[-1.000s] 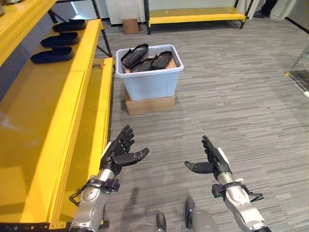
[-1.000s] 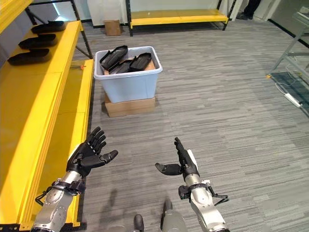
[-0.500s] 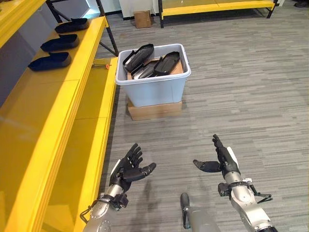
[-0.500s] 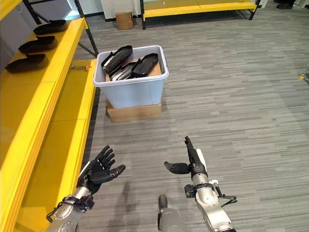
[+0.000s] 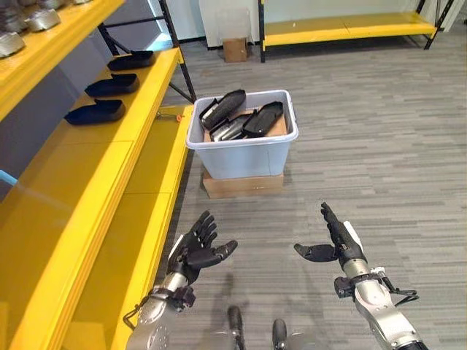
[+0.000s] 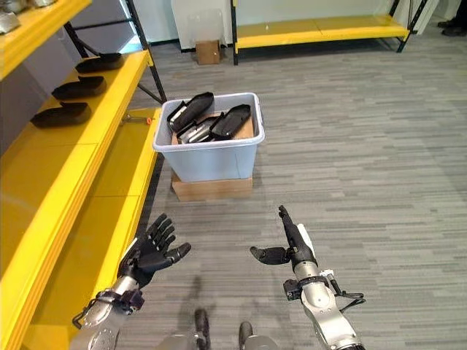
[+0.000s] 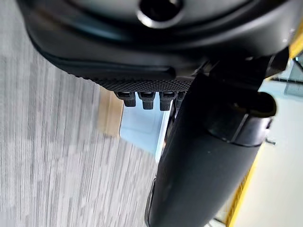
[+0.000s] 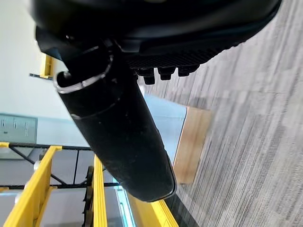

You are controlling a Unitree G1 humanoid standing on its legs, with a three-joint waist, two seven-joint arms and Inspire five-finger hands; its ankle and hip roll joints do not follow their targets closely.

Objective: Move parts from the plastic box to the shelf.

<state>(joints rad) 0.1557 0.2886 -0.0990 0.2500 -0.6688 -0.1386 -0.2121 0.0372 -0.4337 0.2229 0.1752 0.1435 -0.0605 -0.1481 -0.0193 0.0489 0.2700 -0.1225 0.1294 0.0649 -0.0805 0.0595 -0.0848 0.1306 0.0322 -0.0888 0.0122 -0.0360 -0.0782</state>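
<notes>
A pale blue plastic box [image 5: 243,149] stands on a flat cardboard box [image 5: 243,184] on the floor ahead. Several black tray-like parts [image 5: 252,119] stick up out of it. Three more black parts [image 5: 95,112] lie in a row on the yellow shelf [image 5: 139,109] to the left. My left hand [image 5: 197,251] hovers low near the shelf's front edge, fingers spread and empty. My right hand [image 5: 337,243] hangs over the floor, fingers straight, thumb out, holding nothing. Both hands are well short of the box.
A higher yellow shelf level [image 5: 44,44] carries grey metal items at the upper left. Another low yellow rack [image 5: 343,29] runs along the far wall, with a small cardboard box [image 5: 235,49] beside it. Grey carpet [image 5: 379,160] stretches to the right.
The camera has tilted up and shifted, so the box sits lower and more central in view. Both hands stay open and low, but have moved a good way and sunk a little.
</notes>
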